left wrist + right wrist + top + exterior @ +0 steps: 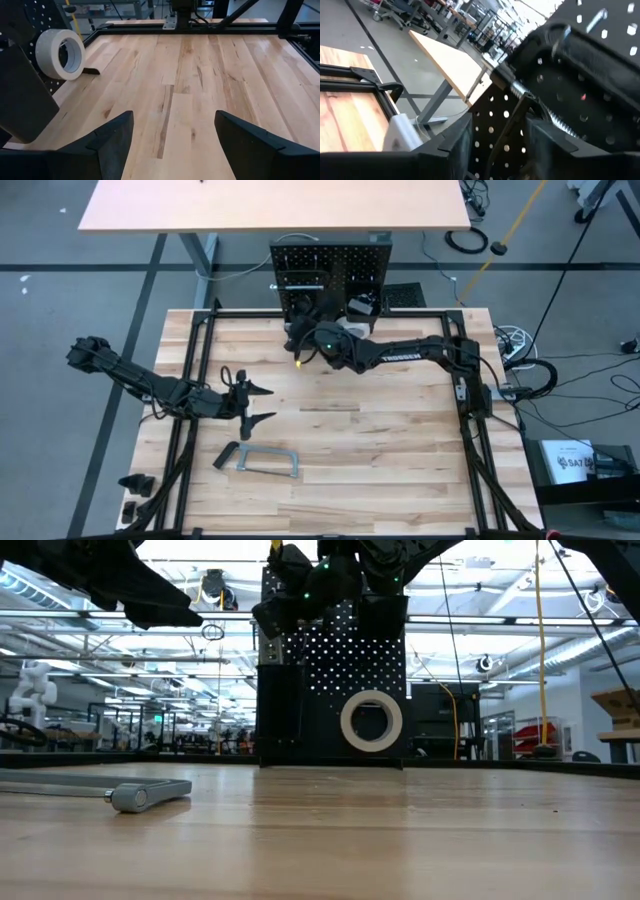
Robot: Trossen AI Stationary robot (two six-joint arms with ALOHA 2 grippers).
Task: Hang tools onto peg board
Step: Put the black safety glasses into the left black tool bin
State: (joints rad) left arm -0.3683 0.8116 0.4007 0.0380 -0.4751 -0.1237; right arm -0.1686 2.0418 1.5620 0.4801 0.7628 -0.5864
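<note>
Tools were split between the peg board (330, 275) and the tabletop (380, 450). The board stood upright at the tabletop's 12 o'clock edge, with a white tape roll (371, 721) hanging on its lower face. The right tool (305, 330) was up against the board's front; in its wrist view its fingers (455, 145) stood apart on either side of a dark clamp (540, 107) with a threaded screw, right at the board, and whether they touched the clamp could not be told. The left tool (262, 404) hovered at about 9 o'clock over the tabletop, jaws spread wide and empty. A grey hacksaw (262, 460) lay flat at about 7 o'clock, just beside that tool.
</note>
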